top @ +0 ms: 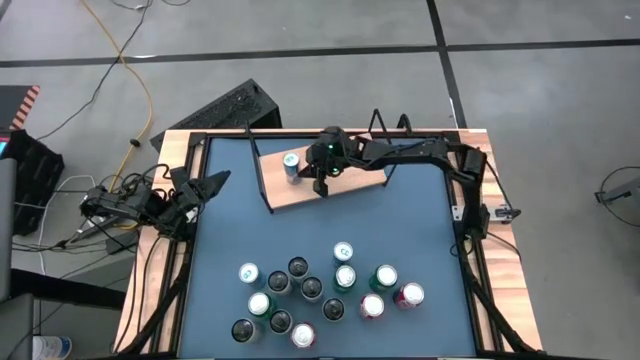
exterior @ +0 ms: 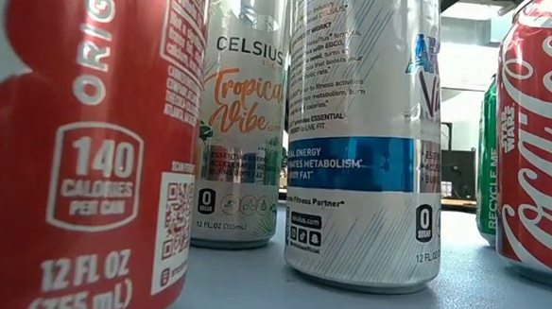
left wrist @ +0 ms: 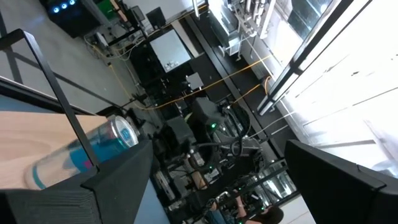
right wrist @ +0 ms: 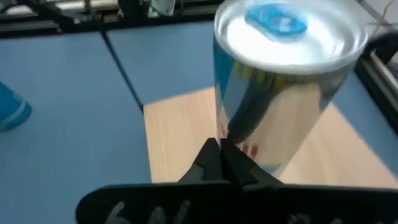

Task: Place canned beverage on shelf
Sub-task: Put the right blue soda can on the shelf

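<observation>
Right gripper [top: 322,186] hovers above shelf [top: 350,180], fingers pressed together, empty, can [top: 292,166] standing at ten o'clock. Best lifted straight up, clear of the can. Left gripper [top: 222,178] parked, fingers apart.

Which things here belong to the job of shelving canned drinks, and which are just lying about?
Belonging to the job:
- shelf
- can on the shelf
- cluster of cans on the blue table
- right gripper, shut, over the shelf
- left gripper, open, waiting at the table's left edge

Lying about:
- yellow cable on the floor

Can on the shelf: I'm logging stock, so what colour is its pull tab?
Blue, on the can; right wrist view shows it best.
</observation>
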Available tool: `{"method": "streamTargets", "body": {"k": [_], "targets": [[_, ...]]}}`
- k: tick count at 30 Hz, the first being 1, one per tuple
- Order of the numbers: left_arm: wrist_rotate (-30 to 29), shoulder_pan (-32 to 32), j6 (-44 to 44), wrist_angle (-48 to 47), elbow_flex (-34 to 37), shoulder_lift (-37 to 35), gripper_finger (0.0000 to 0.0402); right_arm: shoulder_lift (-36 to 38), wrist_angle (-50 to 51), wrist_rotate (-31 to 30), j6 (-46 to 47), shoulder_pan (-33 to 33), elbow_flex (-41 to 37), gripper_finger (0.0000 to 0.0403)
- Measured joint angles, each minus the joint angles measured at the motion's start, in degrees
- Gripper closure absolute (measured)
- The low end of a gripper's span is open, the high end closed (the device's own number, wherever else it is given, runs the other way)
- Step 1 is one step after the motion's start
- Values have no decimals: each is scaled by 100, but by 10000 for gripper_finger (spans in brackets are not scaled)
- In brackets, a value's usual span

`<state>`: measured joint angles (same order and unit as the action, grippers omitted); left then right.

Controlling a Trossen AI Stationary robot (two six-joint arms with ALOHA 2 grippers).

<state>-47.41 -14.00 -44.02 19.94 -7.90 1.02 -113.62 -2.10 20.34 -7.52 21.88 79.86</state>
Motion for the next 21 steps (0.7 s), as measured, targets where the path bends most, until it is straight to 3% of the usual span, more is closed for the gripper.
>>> {"method": "streamTargets", "body": {"k": [6,14,21], "targets": [[-1,0,1,-7,0,0,49,-212,319,74,-108,79,468,403],[4,0,3,-9,0,0,49,-35,773,48,-111,108,502,403],[4,0,5,-63,0,0,49,36,1036,-715,-1,42,500,403]]}}
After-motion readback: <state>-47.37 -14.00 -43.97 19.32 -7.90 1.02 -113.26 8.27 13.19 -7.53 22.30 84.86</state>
